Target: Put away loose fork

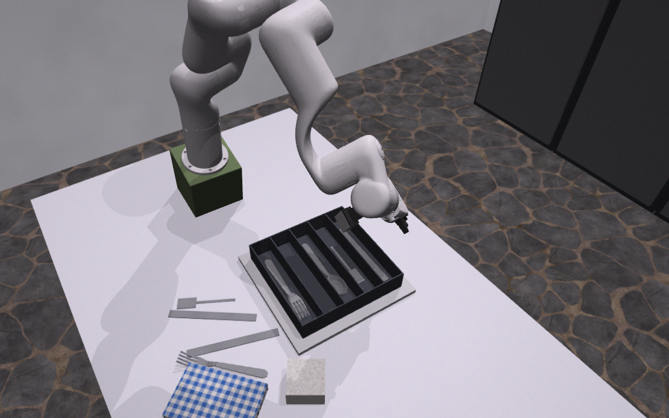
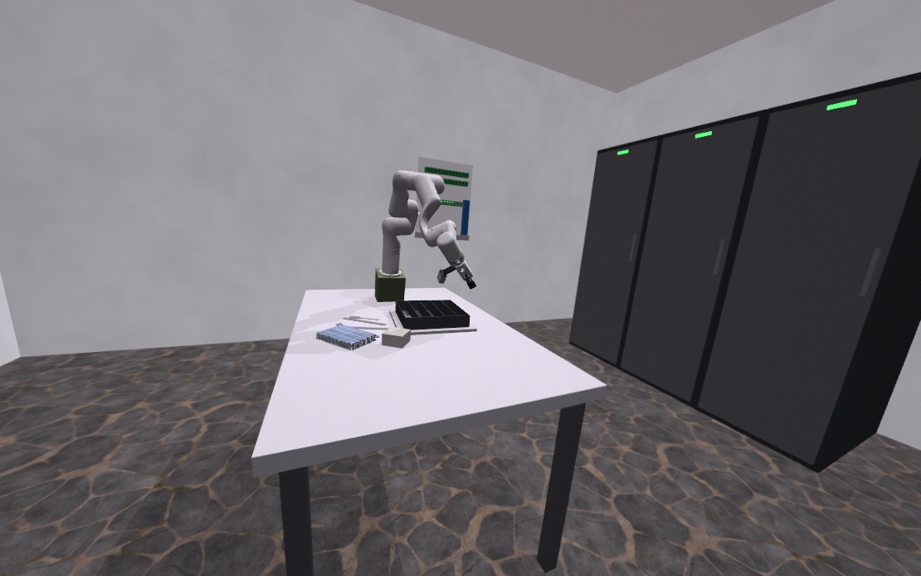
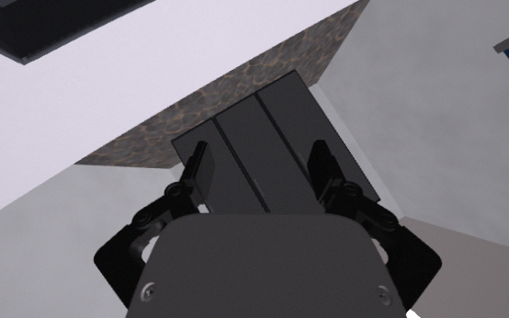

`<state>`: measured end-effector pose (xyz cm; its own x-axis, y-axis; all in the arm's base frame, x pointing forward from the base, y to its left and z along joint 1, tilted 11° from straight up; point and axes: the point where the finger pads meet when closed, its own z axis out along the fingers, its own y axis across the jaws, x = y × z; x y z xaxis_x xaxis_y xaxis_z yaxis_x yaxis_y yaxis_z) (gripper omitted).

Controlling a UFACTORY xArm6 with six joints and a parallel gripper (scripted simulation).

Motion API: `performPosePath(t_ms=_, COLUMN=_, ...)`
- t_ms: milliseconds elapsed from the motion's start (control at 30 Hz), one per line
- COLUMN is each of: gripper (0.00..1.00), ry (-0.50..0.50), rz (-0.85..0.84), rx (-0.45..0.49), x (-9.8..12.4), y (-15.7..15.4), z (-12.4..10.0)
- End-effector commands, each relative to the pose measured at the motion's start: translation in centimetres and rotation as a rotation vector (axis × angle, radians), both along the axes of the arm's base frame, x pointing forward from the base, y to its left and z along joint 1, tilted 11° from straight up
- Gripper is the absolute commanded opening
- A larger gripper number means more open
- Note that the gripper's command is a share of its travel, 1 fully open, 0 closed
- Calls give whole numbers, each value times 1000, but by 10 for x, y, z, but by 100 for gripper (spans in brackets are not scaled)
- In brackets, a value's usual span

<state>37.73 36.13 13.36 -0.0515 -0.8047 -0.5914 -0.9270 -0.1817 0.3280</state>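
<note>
Gripper (image 1: 404, 226) hangs off the far right corner of the tray (image 1: 396, 280), out past its end wall & above the table (image 1: 457, 337). Fingers spread wide apart, nothing between them; wrist view looks past them at the dark cabinets (image 3: 266, 152) & stone floor, w/ a tray corner at upper left.

Loose fork (image 1: 217, 362) lies flat on the table about midway along it, well apart from the tray & the gripper. Tines point left, handle runs right; it sits just behind the blue checked cloth (image 1: 215, 393), touching or overlapping its back edge, can't tell which.

Tray is black, on a thin grey mat (image 1: 295, 340), w/ long slots side by side. Leftmost slot holds the other forks (image 1: 287, 290), tines toward the near end. A spoon (image 1: 326, 270) lies in a middle slot, a knife (image 1: 366, 254) in a slot to the right.

Also on the table: grey strip (image 1: 233, 341) just behind the loose fork, another strip (image 1: 212, 315) & a small spatula (image 1: 202, 301) further back, pale block (image 1: 305, 379) right of the cloth. Arm stands on a green block (image 1: 223, 189)
</note>
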Motion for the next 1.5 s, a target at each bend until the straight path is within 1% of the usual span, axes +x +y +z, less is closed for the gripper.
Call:
performPosePath(t_ms=0, gripper=100, ry=-4, rz=0, rx=2, x=1, y=1, z=2)
performPosePath(t_ms=533, gripper=100, ry=-4, rz=0, rx=2, x=1, y=1, z=2)
performPosePath(t_ms=600, gripper=100, ry=-11, rz=-12, rx=-9, x=6, y=-6, z=0)
performPosePath(t_ms=633, gripper=100, ry=-26, rz=-36, rx=-31, x=16, y=-20, z=-4)
performPosePath(t_ms=700, gripper=100, ry=-83, rz=-131, rx=-120, x=45, y=-66, z=-14)
performPosePath(t_ms=733, gripper=100, ry=-123, rz=-198, rx=-184, x=49, y=-75, z=-16)
performPosePath(t_ms=767, gripper=100, ry=-123, rz=-198, rx=-184, x=54, y=-84, z=-18)
performPosePath(t_ms=800, gripper=100, ry=-150, rz=-246, rx=-230, x=60, y=-98, z=-20)
performPosePath(t_ms=833, gripper=100, ry=-167, rz=-273, rx=-256, x=67, y=-111, z=-22)
performPosePath(t_ms=967, gripper=100, ry=-167, rz=-273, rx=-256, x=87, y=-155, z=-27)
performPosePath(t_ms=1000, gripper=100, ry=-212, rz=-349, rx=-331, x=92, y=-172, z=-28)
performPosePath(t_ms=1033, gripper=100, ry=-212, rz=-349, rx=-331, x=96, y=-183, z=-29)
performPosePath(t_ms=1100, gripper=100, ry=-212, rz=-349, rx=-331, x=96, y=-183, z=-29)
performPosePath(t_ms=1133, gripper=100, ry=-212, rz=-349, rx=-331, x=108, y=-215, z=-33)
performPosePath(t_ms=1167, gripper=100, ry=-255, rz=-422, rx=-404, x=109, y=-230, z=-33)
performPosePath(t_ms=1300, gripper=100, ry=-255, rz=-422, rx=-404, x=122, y=-271, z=-36)
performPosePath(t_ms=1333, gripper=100, ry=-294, rz=-486, rx=-472, x=122, y=-288, z=-35)
performPosePath(t_ms=1433, gripper=100, ry=-294, rz=-486, rx=-472, x=130, y=-322, z=-37)
performPosePath(t_ms=1467, gripper=100, ry=-327, rz=-540, rx=-529, x=129, y=-337, z=-36)
